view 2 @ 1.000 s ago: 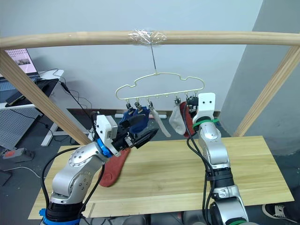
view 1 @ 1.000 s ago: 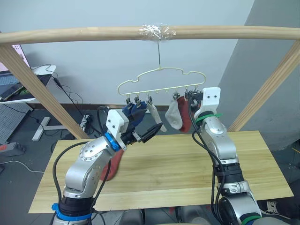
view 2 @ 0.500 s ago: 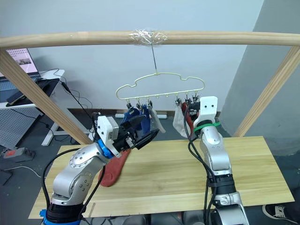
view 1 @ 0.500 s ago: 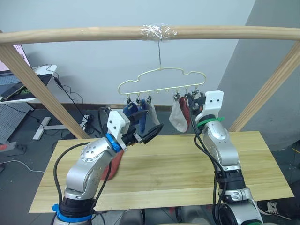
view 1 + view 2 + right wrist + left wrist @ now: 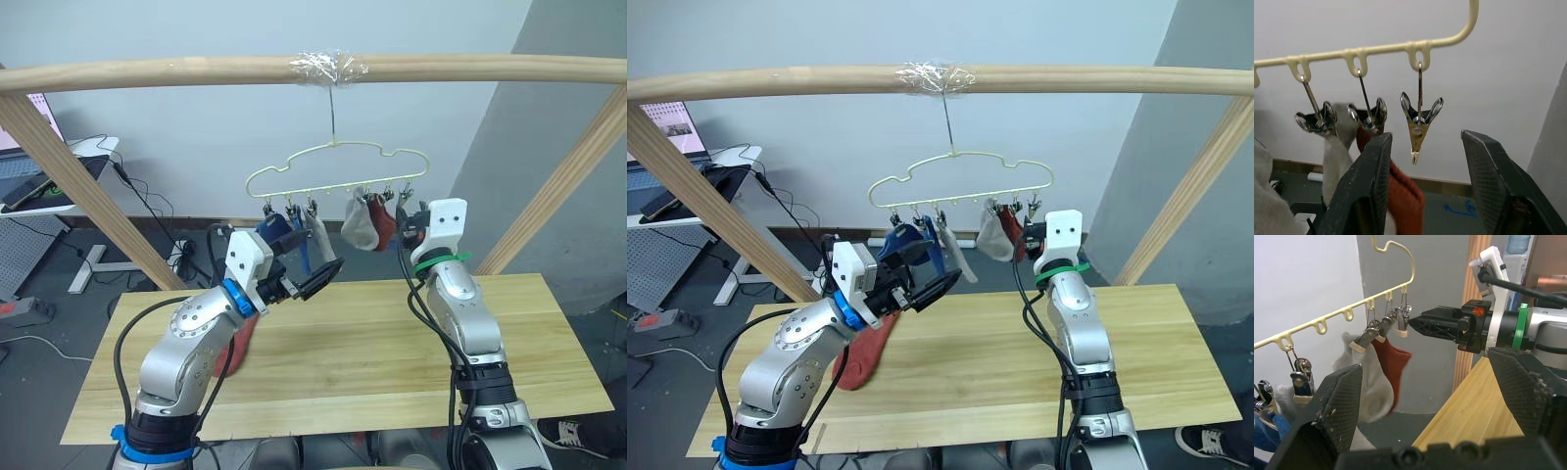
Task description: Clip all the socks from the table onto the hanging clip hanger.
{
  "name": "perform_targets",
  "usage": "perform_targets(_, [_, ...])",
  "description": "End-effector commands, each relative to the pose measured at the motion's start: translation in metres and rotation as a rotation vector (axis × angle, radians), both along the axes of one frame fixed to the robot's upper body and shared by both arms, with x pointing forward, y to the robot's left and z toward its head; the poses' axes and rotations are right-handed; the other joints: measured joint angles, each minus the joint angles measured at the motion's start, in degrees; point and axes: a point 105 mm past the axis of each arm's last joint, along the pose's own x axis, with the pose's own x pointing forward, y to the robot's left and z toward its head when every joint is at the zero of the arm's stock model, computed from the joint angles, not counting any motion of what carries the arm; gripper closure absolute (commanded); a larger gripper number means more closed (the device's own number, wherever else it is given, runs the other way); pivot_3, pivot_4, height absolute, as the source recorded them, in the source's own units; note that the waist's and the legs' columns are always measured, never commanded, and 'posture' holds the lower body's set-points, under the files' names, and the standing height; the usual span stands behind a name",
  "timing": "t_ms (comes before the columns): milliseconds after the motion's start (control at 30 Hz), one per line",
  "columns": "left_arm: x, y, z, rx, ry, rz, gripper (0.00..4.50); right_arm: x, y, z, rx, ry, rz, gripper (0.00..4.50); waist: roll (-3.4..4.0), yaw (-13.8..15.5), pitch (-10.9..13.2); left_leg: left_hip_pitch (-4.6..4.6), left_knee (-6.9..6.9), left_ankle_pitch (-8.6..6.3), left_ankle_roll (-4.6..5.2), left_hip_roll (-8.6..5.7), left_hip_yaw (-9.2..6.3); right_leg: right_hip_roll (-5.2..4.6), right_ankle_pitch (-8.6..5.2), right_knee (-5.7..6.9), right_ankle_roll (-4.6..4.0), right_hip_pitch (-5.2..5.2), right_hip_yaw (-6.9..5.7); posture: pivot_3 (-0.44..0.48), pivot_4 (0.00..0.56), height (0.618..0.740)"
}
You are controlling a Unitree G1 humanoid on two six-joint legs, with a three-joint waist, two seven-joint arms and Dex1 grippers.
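The pale-yellow clip hanger hangs from the pole above the table. Two blue socks and a grey sock hang from its left clips. Another grey sock and a rust-red sock hang at the right, swung up sideways. One more rust-red sock lies on the table under my left arm. My left gripper is open and empty, just below the blue socks. My right gripper is open with an empty clip just beyond its fingertips, beside the clipped red sock.
A thick wooden pole spans the top, carried by slanted wooden posts at left and right. Behind the table at far left stands a desk with a laptop, with cables on the floor.
The grey and red socks at the right have swung up and to the left. My right gripper has drawn slightly right, away from them. My left gripper has hardly moved.
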Motion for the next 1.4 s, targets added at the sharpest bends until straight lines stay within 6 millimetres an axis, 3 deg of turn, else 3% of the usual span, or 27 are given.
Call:
perform_targets(33, [-0.003, -0.004, 0.010, -0.001, -0.049, -0.020, 0.00, 0.004, 0.005, 0.014, -0.016, -0.047, 0.005, 2.16, 0.00, -0.01, 0.00, 0.00, 0.00, 0.00, 0.00, 0.00, 0.00, 0.00, 0.00, 0.00, 0.00, 0.00, 0.00, -0.031, 0.110, 0.740])
perform_targets(533, [-0.004, -0.003, 0.012, 0.006, -0.056, -0.017, 0.00, 0.025, 0.006, 0.021, 0.047, -0.042, -0.058, 2.16, 0.00, 0.05, 0.00, 0.01, 0.03, 0.00, 0.00, 0.00, 0.00, 0.00, 0.01, 0.05, -0.01, 0.00, 0.00, -0.003, 0.101, 0.740])
perform_targets(833, [-0.006, -0.006, 0.010, 0.021, -0.055, -0.026, 0.00, 0.024, 0.018, 0.028, 0.072, -0.076, -0.005, 2.16, 0.00, 0.11, -0.01, 0.01, 0.03, 0.00, 0.00, 0.00, -0.02, 0.00, 0.01, 0.11, -0.01, 0.00, -0.01, 0.004, 0.097, 0.740])
perform_targets(933, [-0.007, -0.006, 0.011, 0.017, -0.055, -0.026, 0.00, 0.024, 0.020, 0.029, 0.079, -0.077, 0.002, 2.77, 0.00, 0.11, -0.01, 0.04, 0.29, 0.00, 0.00, -0.03, -0.03, -0.01, 0.00, 0.48, -0.02, -0.02, -0.01, 0.003, 0.092, 0.740])
perform_targets(1033, [-0.006, -0.006, 0.011, 0.016, -0.056, -0.027, 0.00, 0.025, 0.019, 0.030, 0.080, -0.079, -0.003, 3.73, 0.01, 0.11, -0.01, 0.05, 0.55, 0.00, 0.00, -0.03, -0.05, 0.00, -0.02, 0.72, -0.03, -0.02, -0.01, 0.003, 0.092, 0.740])
perform_targets(1400, [-0.006, -0.008, 0.011, 0.011, -0.058, -0.028, 0.00, 0.028, 0.016, 0.032, 0.073, -0.082, -0.017, 3.73, 0.00, 0.10, -0.01, 0.04, 0.77, 0.03, 0.04, -0.03, -0.05, 0.05, 0.03, 0.79, -0.10, 0.00, 0.02, 0.000, 0.095, 0.740])
